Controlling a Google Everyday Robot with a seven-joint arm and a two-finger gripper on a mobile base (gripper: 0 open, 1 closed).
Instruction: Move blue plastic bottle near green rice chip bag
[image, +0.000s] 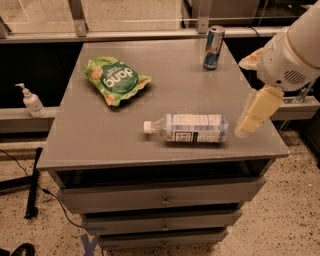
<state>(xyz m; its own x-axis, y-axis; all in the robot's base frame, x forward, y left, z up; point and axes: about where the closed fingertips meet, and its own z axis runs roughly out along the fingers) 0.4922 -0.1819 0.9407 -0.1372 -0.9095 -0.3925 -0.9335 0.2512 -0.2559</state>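
The blue plastic bottle lies on its side near the front of the grey cabinet top, white cap pointing left. The green rice chip bag lies flat at the back left of the top, well apart from the bottle. My gripper hangs at the right edge of the top, just right of the bottle's base, a small gap from it. It holds nothing. The white arm housing is above it.
A blue-and-silver drink can stands at the back right of the top. A small white pump bottle stands on a ledge to the left. Drawers are below the top, and a railing runs behind.
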